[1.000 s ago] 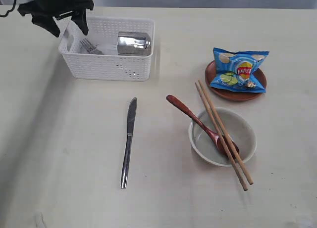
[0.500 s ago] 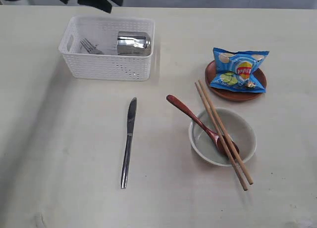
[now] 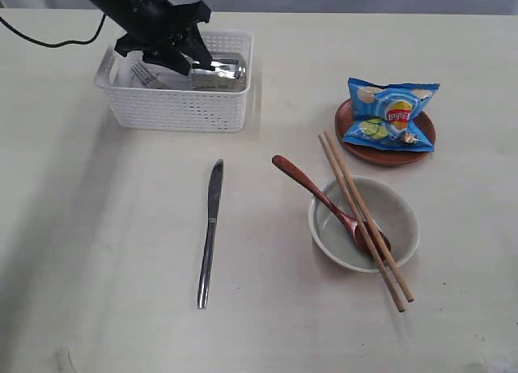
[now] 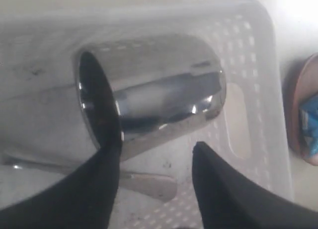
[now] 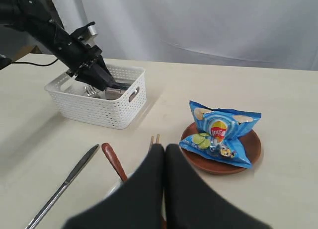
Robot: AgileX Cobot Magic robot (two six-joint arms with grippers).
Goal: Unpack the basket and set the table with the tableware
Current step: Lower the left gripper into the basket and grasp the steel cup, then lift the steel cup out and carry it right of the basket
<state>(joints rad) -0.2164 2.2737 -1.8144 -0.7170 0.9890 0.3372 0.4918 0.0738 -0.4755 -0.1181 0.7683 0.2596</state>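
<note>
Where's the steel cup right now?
Exterior view, upper left: the steel cup lies on its side in the basket's right half, beside the fork, under the left gripper.

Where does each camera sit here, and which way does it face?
Exterior: high above the table, looking down; the left arm reaches in from upper left, left hand over the basket.
Left wrist: on the left arm, looking into the basket at the steel cup on its side; both open fingers show.
Right wrist: low over the table, facing across to the basket; the shut right hand fills the foreground.
Shared: all show the basket.
</note>
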